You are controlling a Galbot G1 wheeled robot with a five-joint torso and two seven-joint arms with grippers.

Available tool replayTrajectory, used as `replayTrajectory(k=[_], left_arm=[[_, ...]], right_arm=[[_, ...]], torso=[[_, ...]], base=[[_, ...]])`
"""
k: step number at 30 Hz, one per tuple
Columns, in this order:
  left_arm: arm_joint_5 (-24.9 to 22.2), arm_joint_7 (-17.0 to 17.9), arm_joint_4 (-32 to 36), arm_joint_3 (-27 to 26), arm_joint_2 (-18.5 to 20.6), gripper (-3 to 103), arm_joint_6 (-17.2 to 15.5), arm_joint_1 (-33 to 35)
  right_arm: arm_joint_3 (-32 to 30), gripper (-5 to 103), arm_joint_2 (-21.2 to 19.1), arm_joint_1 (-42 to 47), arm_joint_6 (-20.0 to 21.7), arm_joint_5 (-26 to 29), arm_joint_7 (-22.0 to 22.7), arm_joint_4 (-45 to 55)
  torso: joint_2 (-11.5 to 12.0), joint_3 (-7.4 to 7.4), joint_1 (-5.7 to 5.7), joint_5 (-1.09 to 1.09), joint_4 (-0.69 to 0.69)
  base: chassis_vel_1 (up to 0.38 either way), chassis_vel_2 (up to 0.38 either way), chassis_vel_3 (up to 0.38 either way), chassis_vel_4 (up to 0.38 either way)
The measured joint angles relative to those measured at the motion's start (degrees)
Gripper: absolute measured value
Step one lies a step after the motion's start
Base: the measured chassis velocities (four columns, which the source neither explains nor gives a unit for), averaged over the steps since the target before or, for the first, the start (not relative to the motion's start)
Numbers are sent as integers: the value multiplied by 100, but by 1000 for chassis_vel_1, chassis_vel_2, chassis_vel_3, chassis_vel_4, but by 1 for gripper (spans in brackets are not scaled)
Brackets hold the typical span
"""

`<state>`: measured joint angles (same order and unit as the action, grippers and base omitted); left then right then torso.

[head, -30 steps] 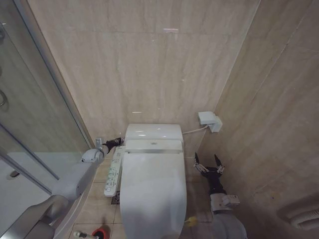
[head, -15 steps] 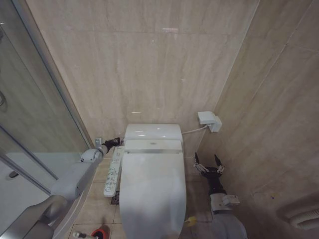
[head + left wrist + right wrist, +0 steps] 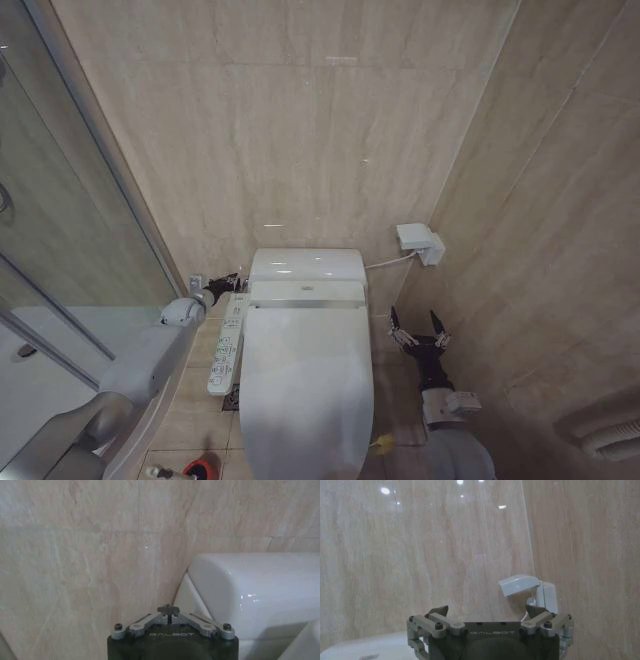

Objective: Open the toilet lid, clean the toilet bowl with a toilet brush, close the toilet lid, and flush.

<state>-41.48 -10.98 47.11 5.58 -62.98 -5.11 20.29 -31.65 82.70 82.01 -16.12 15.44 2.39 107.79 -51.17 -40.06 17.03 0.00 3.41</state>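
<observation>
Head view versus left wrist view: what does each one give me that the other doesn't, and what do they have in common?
Head view alone: the closed toilet lid, the toilet brush in its red holder on the floor, and the open right gripper hanging right of the toilet. Left wrist view alone: a close look at the left gripper, fingers shut. Both share the white tank and the beige wall tiles behind it, with the left gripper beside the tank's left end.

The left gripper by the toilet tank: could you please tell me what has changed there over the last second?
The left gripper, shut, has drawn slightly back from the tank's side toward the wall and shower glass. It took hold of nothing. The toilet lid stays closed, the right gripper stays open beside the toilet, and the toilet brush remains on the floor.
</observation>
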Motion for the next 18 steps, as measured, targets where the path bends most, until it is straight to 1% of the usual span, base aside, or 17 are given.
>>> replayTrajectory(k=[5, 7, 8, 10, 15, 18], left_arm=[[150, 75, 89, -1, 27, 0, 134, 21], [315, 101, 124, -20, 36, 0, 244, 41], [315, 101, 124, -20, 36, 0, 244, 41], [513, 116, 165, -43, 45, 0, 380, 51], [710, 181, 222, -71, 65, 0, 524, 54], [975, 246, 291, -130, 86, 0, 705, 84]], right_arm=[[0, 100, 0, 0, 0, 0, 0, 0], [0, 100, 0, 0, 0, 0, 0, 0], [0, 100, 0, 0, 0, 0, 0, 0], [0, 100, 0, 0, 0, 0, 0, 0], [0, 100, 0, 0, 0, -1, 0, 0], [0, 100, 0, 0, 0, 0, 0, 0]], torso=[[0, 0, 0, 0, 0], [0, 0, 0, 0, 0], [0, 0, 0, 0, 0], [0, 0, 0, 0, 0], [0, 0, 0, 0, 0], [0, 0, 0, 0, 0]], base=[[0, 0, 0, 0], [0, 0, 0, 0], [0, 0, 0, 0], [0, 0, 0, 0], [0, 0, 0, 0], [0, 0, 0, 0]])
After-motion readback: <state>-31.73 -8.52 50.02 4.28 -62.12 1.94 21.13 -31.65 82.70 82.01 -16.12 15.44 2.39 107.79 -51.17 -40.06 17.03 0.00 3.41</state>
